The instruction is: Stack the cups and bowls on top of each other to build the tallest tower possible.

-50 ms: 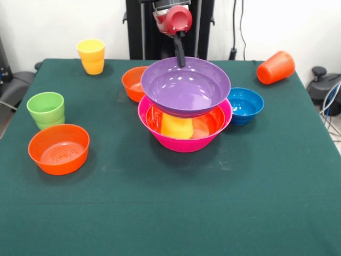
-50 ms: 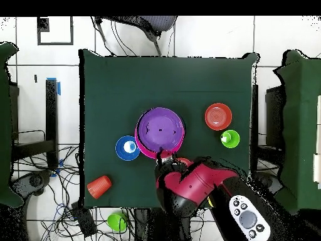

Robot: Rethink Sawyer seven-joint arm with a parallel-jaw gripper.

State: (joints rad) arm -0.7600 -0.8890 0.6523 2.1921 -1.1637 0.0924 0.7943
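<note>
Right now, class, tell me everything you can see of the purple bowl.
The purple bowl is a large, glossy, plastic-looking bowl, upright, open side up and empty. It is over the tower, above an upturned yellow cup that stands in an orange bowl nested in the pink bowl. It looks slightly tilted. The gripper meets its far rim; whether it pinches the rim cannot be told. In the overhead view it covers nearly all of the pink bowl.

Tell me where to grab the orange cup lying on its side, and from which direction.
Grip the orange cup across its ribbed side wall, coming straight down from above. It lies tipped over near the table's corner, so its rim faces sideways, and nothing crowds it.
</note>
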